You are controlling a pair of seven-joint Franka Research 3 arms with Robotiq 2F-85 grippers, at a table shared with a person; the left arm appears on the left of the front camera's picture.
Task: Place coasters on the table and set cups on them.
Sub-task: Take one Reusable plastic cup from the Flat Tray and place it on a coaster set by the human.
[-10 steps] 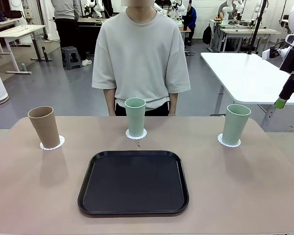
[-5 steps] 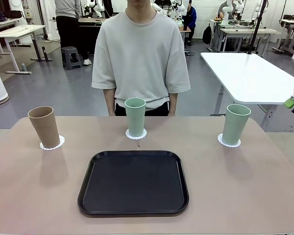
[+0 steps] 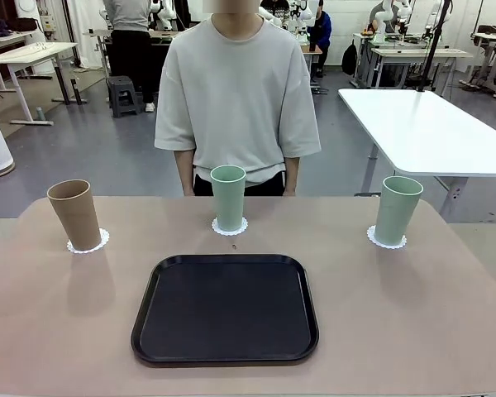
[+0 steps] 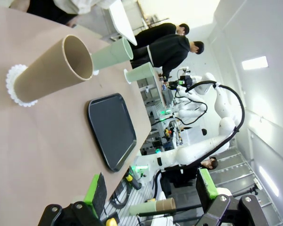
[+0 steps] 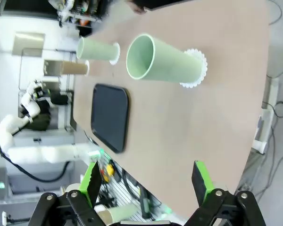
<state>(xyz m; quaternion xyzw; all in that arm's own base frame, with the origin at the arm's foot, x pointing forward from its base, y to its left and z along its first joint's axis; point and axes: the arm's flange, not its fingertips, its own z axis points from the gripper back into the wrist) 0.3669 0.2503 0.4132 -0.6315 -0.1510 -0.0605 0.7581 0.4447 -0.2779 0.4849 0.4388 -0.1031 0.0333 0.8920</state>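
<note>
Three cups (image 3: 228, 197) stand on coasters (image 3: 229, 226); tray (image 3: 225, 308) holds nothing.

Three cups (image 3: 228, 197) upright on coasters (image 3: 88, 242), table (image 3: 413, 306).

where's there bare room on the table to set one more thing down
The black tray is empty. The table is bare left of the tray below the brown cup, and right of it below the right green cup. There are gaps along the far edge between cups. The tightest spot is between the middle green cup and the tray's far rim.
</note>
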